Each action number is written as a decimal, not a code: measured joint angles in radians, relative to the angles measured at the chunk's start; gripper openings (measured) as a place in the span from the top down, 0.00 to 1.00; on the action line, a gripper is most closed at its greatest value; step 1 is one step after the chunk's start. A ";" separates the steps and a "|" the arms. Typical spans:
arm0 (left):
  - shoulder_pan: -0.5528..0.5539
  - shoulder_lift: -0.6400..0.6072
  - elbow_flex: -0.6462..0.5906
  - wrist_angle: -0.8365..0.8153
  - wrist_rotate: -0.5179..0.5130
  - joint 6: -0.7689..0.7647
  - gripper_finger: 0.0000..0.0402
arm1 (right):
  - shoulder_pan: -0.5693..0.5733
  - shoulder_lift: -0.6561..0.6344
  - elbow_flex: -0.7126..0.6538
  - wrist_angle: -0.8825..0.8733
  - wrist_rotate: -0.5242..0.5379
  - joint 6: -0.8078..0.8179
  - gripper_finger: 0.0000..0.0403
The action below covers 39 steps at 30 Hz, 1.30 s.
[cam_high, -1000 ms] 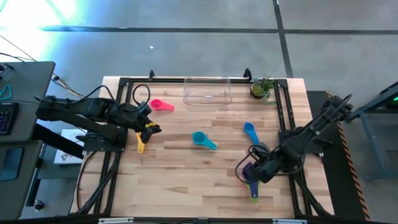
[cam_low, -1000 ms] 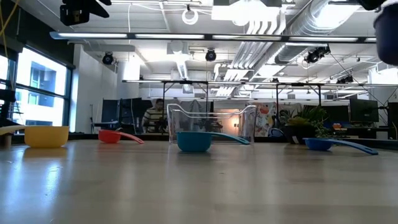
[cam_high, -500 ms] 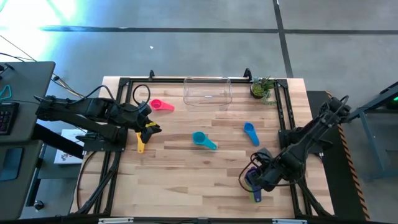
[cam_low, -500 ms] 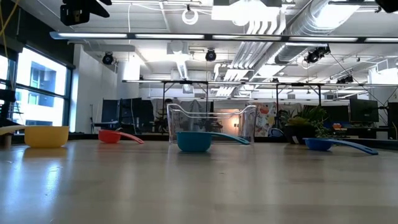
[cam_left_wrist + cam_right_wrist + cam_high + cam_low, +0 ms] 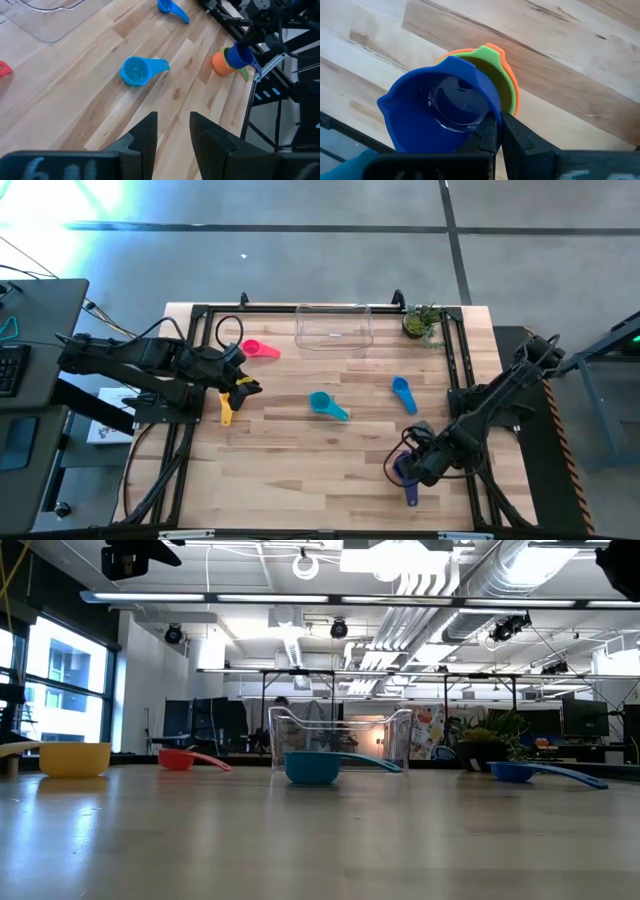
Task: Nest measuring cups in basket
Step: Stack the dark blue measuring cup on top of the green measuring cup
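Note:
My right gripper [image 5: 408, 463] stands near the table's front right corner, shut on a dark blue measuring cup [image 5: 442, 112]. Right under that cup sit a green cup [image 5: 502, 75] nested in an orange one [image 5: 515, 100]. A teal cup [image 5: 324, 404], a light blue cup [image 5: 403, 392] and a pink cup [image 5: 261, 350] lie apart on the wood. The clear basket [image 5: 333, 328] stands at the far edge. My left gripper [image 5: 172, 135] hangs open above a yellow cup [image 5: 226, 413] at the left. My right gripper pinches the dark blue cup's wall at its rim [image 5: 490, 111], one finger inside the bowl and one outside. The fingers come from above, pointing steeply down. The cup stays upright over the green cup; whether it rests in it, I cannot tell.
A small potted plant [image 5: 422, 322] stands at the far right corner beside the basket. Black frame rails [image 5: 455, 350] run along the table's sides. Bare wood lies in the middle and along the near edge.
My right gripper has sunk and gone a little toward the table's near edge with the dark blue cup, which now covers the green cup and its handle. The left arm has kept still.

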 joint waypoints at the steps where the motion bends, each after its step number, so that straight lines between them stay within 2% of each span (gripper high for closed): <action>1: 0.000 0.001 0.000 0.000 0.000 0.000 0.74 | -0.002 0.000 0.000 -0.004 0.000 0.000 1.00; 31: 0.000 0.001 -0.001 -0.001 0.000 0.000 0.74 | -0.003 0.014 0.001 -0.024 -0.009 0.042 1.00; 39: 0.000 0.001 -0.002 -0.001 0.000 0.000 0.74 | -0.003 0.014 0.001 -0.030 -0.011 0.049 0.92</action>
